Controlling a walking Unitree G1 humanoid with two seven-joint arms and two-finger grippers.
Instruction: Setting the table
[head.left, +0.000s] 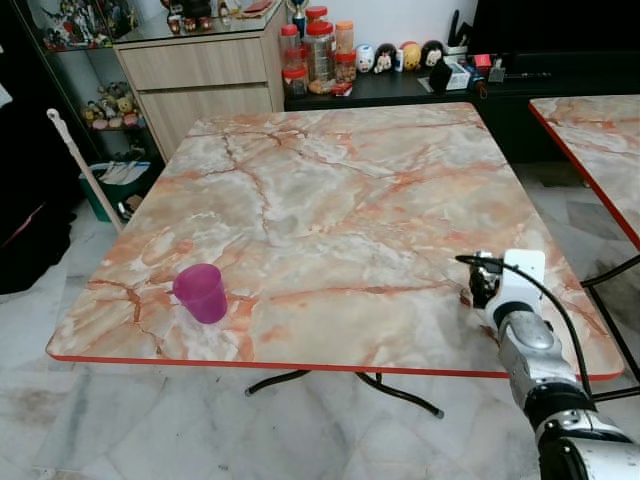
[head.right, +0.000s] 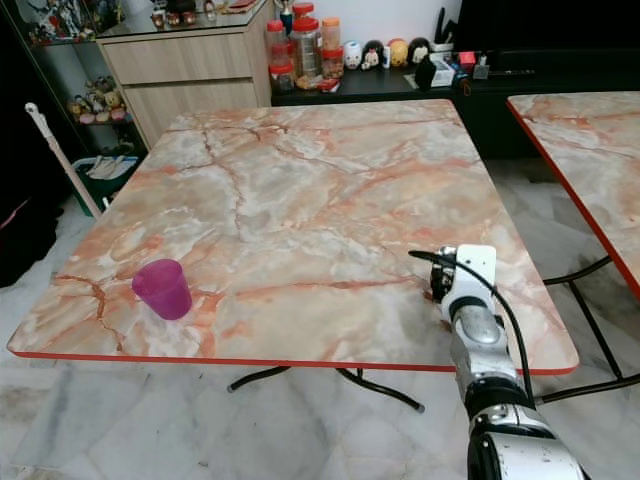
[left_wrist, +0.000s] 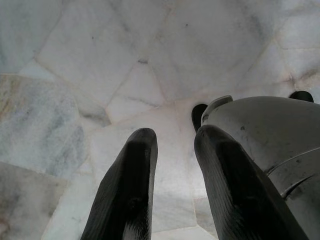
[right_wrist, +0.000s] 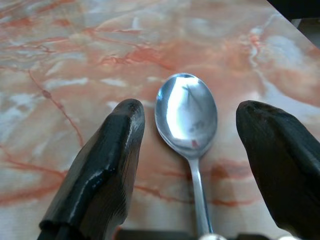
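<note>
Table (head.left: 330, 200) lies mostly open — just a purple cup (head.left: 201, 292) near its front-left corner and a spoon at the right gripper.

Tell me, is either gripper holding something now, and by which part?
Nothing is held. The right gripper is open with its fingers on either side of the spoon, which lies on the table. The left gripper is empty.

place: home dining area | evidence: marble-pattern desk (head.left: 330, 200); wooden cabinet (head.left: 200, 75); food jars (head.left: 318, 55); figurines (head.left: 400, 55); display shelf (head.left: 85, 60); marble tile floor (head.left: 150, 420)
</note>
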